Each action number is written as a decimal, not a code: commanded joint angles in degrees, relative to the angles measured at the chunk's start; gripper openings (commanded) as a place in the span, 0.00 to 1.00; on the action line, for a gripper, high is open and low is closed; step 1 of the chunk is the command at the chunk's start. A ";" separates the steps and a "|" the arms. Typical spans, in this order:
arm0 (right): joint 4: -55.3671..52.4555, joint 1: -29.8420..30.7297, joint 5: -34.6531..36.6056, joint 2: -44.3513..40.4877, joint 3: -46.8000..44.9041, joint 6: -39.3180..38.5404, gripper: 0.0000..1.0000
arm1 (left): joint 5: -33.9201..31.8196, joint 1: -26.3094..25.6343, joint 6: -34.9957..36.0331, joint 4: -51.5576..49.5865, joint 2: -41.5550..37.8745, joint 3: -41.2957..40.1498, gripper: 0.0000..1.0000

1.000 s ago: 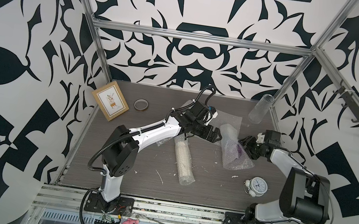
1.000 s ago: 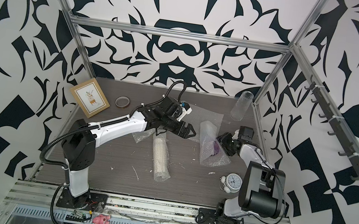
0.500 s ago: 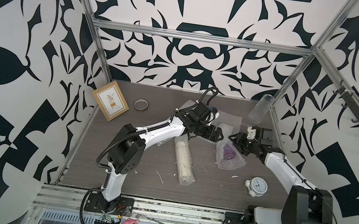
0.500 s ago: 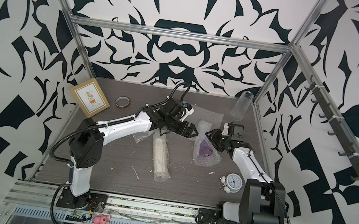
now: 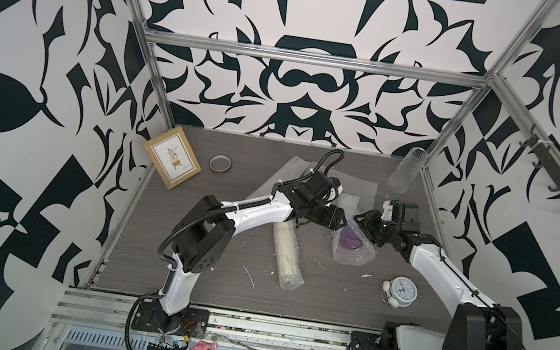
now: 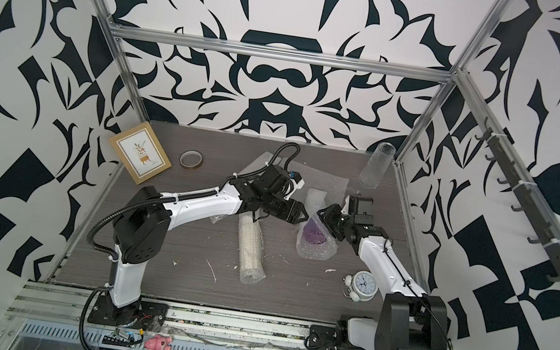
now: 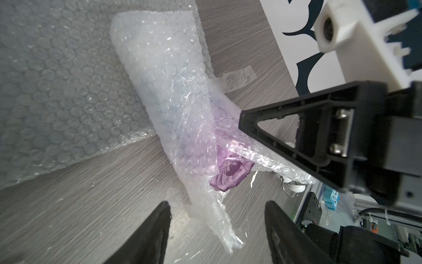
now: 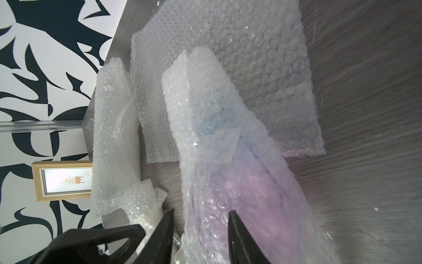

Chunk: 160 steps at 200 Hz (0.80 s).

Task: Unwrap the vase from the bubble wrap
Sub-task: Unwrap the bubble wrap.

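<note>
Our left gripper [image 7: 217,203] has its two fingers spread wide, low over the table [image 7: 80,205]. The loose tail of the bubble wrap [image 7: 173,91] lies between them, and neither finger touches it. Our right gripper [image 8: 201,210] meets the bundle from the opposite side. Its fingers stand on either side of the wrap, which fills most of the gap, but we cannot tell whether they really pinch it (the contact sits at the very bottom edge of the right wrist view).

The vase [image 5: 349,240] is purple and lies inside the wrap on the table, right of centre in both top views, just below the two gripper tips. In the left wrist view its faceted end shows at the open mouth of the wrap.

Above the bundle in a top view, a flat sheet [image 5: 358,191] of the same wrap lies spread out. To the left of the vase lies a white roll [image 5: 287,256], and at lower right an alarm clock [image 5: 402,289]. At upper left are a picture frame [image 5: 172,160] and a ring of tape [image 5: 220,164], and a tall clear glass [image 5: 405,170] stands in the table's upper right corner.
</note>
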 commanded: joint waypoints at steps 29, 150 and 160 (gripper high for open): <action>-0.13 0.50 1.37 -0.48 -0.40 0.51 0.41 | -0.82 -1.75 -2.29 4.18 3.96 -1.56 0.60; -6.02 0.77 6.88 -2.02 5.11 -5.99 0.67 | -1.48 -1.61 -3.11 4.65 5.26 -1.58 0.29; -6.45 0.62 7.78 -2.17 5.89 -6.42 0.68 | -1.29 -1.49 -3.08 4.64 5.42 -1.53 0.26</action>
